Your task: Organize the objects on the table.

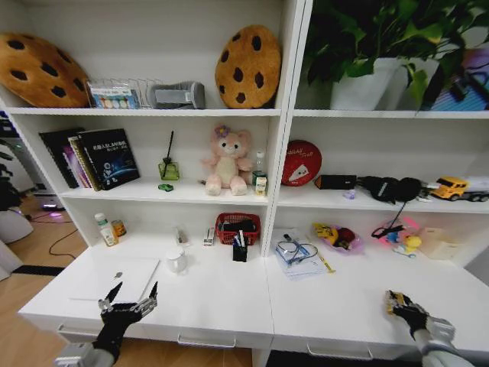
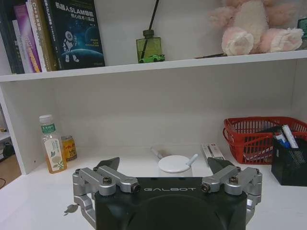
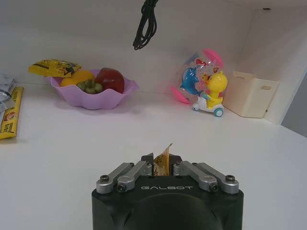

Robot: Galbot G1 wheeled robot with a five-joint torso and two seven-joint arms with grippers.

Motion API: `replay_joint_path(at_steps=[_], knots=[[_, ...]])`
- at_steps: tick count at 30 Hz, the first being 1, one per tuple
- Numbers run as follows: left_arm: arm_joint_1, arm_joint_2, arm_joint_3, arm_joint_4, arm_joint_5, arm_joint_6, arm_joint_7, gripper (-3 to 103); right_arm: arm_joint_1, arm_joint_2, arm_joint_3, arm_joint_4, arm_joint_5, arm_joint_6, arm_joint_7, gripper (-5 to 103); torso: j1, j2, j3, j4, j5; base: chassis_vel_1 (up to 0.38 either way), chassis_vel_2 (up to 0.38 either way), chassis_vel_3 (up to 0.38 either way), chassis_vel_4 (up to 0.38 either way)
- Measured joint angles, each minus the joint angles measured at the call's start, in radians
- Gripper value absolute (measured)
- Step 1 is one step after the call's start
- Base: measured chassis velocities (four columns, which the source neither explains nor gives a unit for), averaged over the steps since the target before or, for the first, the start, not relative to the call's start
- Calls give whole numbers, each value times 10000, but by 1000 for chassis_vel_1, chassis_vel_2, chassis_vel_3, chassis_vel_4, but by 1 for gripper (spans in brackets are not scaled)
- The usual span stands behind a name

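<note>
Right there, crinkled yellow packet [image 3: 164, 157]

The right hand [image 3: 162, 165] sits low over the white desk [image 3: 96, 143], its two fingers pinched together on a small yellow packet [image 3: 164, 157] that sticks up between them. Farther back on the desk, a purple scalloped bowl [image 3: 96, 98] holds a red fruit, an orange one, green grapes and a yellow wrapper, and a long yellow snack bar [image 3: 10, 115] lies flat at the side. A toy with a yellow duck and blue dolphin [image 3: 204, 86] stands beside a cream box [image 3: 250, 93], and a black cord [image 3: 146, 24] hangs against the back wall.
</note>
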Motion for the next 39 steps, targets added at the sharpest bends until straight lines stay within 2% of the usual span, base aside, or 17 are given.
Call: replay_joint_path(at_steps=[1, 4, 12, 14, 16, 18, 21, 23, 25, 27, 28, 29, 33, 35, 39], knots=[[0, 0, 0, 0, 0, 0, 0, 100, 0, 0, 0, 0, 0, 0, 0, 19, 0, 0, 0, 0, 0, 0, 0, 0, 0], [0, 0, 0, 0, 0, 0, 0, 100, 7, -36, 3, 140, 52, 8, -8, 3, 0, 0, 0, 0, 1, 0, 0, 0, 0], [0, 1, 0, 0, 0, 0, 0, 100, 311, -483, 29, 627, 527, 93, -192, 0, 0, 0, 0, -4, -1, 0, 0, 0, 0], [0, 0, 0, 0, 0, 0, 0, 100, 1249, -955, -413, 359, 814, 691, -512, 0, 0, 0, 0, 3, -1, 0, 0, 0, 0], [0, 0, -1, -1, 0, 0, 1, 100, 1659, -1128, -638, 143, 880, 784, -572, 0, 0, -1, 0, 6, 0, 0, 0, 0, 0], [0, 0, 0, 0, 0, 0, 0, 100, 2967, -1531, -1512, -681, 1060, 871, -596, 0, 0, 0, 1, 1, -1, 0, 0, 0, 0], [0, 0, -1, 0, 0, 0, 1, 100, 3722, -1651, -2029, -1148, 1102, 908, -597, 0, 1, -1, 1, -2, 3, 0, 0, 0, 0], [0, 0, 0, 0, 0, 0, 3, 100, 5181, -1739, -2946, -2099, 982, 1262, -686, 0, 1, -1, 2, 8, -1, 0, 0, 0, 0], [0, 0, -1, 0, 0, 0, -3, 100, 5713, -1739, -3250, -2550, 893, 1402, -709, 0, 1, -1, 1, 8, -2, 0, 0, 0, 0], [0, 1, -1, 0, 0, 0, 1, 100, 6713, -1622, -3868, -3655, 482, 2007, -745, 0, 1, -1, 2, -2, 1, 0, 0, 0, 0], [0, 1, -1, 0, 0, 0, 1, 100, 6713, -1622, -3868, -3655, 482, 2007, -745, 0, 1, -1, 2, -2, 1, 0, 0, 0, 0], [0, 0, -1, 0, 0, 0, 1, 100, 7282, -1490, -4121, -4358, 93, 2320, -821, 0, 2, -2, 2, -2, 1, 0, 0, 0, 0], [0, 0, -1, 0, 0, 0, 2, 100, 8335, -1203, -4549, -5536, -220, 2606, -904, 0, 1, -1, 1, -2, 2, 0, 0, 0, 0], [0, 0, -1, 0, 0, 0, 2, 100, 9184, -942, -4902, -6413, -427, 2975, -896, 0, 1, -1, 1, 3, -1, 0, 0, 0, 0], [0, 0, 0, 0, 0, 0, 1, 100, 9668, -663, -5304, -6960, -431, 3173, -871, 0, 2, -2, 1, 2, 2, 0, 0, 0, 0]])
